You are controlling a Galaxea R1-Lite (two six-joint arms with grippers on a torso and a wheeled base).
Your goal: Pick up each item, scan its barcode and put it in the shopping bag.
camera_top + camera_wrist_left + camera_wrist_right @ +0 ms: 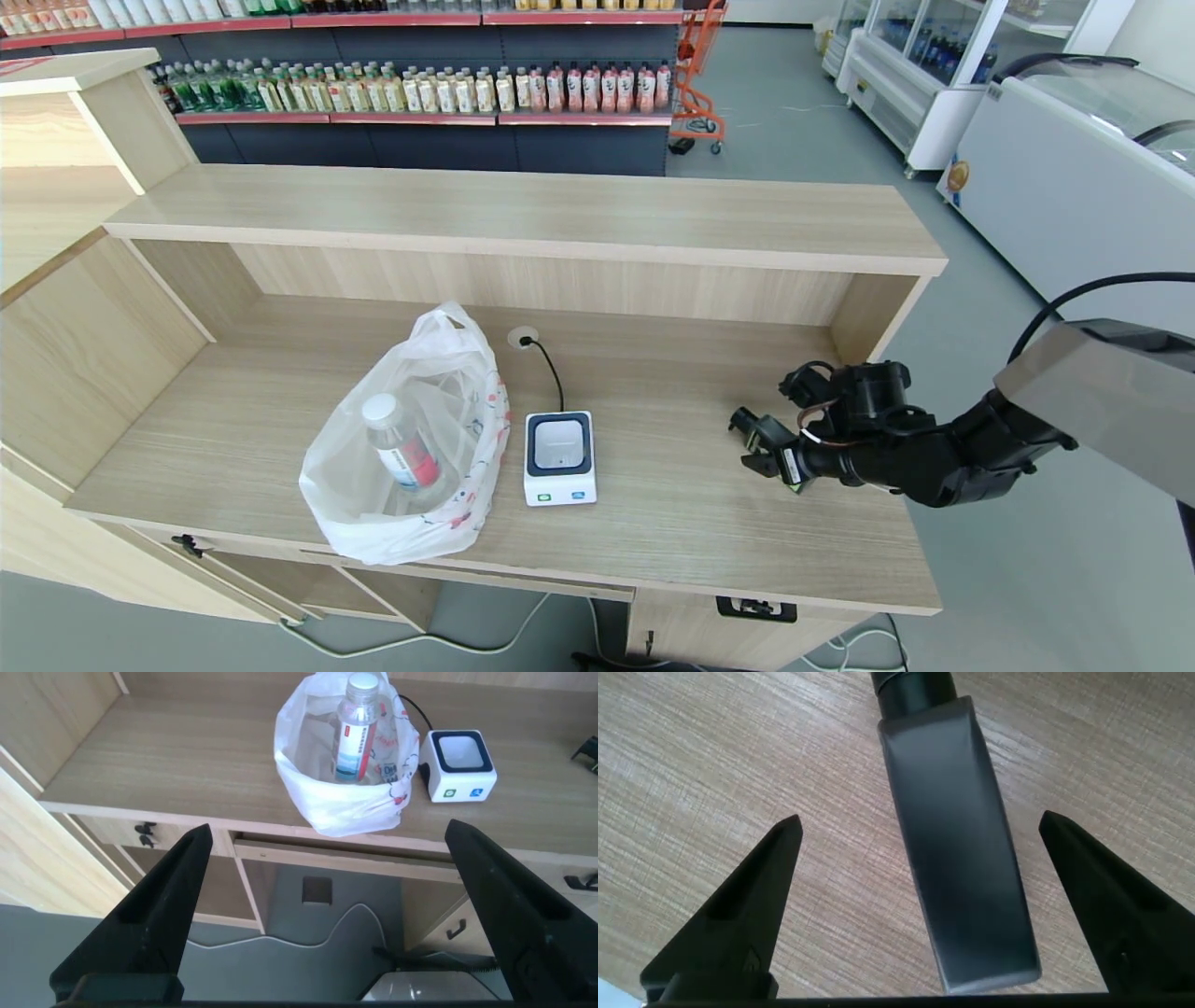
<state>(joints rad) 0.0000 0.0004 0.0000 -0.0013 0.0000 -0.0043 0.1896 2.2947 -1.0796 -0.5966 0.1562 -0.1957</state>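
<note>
Nearest, the left claw (329, 826) hangs empty, jaws apart, higher than the front edge of the wood-grain bench (672, 504). On it, the crinkly translucent shopping bag (373, 527) holds a clear, white-capped water bottle (401, 448), so that item looks done. Just beside it sits the boxy white barcode scanner (559, 457), and well right of that the black right claw (754, 439) hovers spread and empty.

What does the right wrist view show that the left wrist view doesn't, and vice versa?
Right wrist view: a dark grey flat bottle with a black cap, lying between the open fingers of the right gripper. Left wrist view: the white plastic shopping bag holding a clear labelled bottle, and the white barcode scanner beside it. Both: the light wooden counter.
</note>
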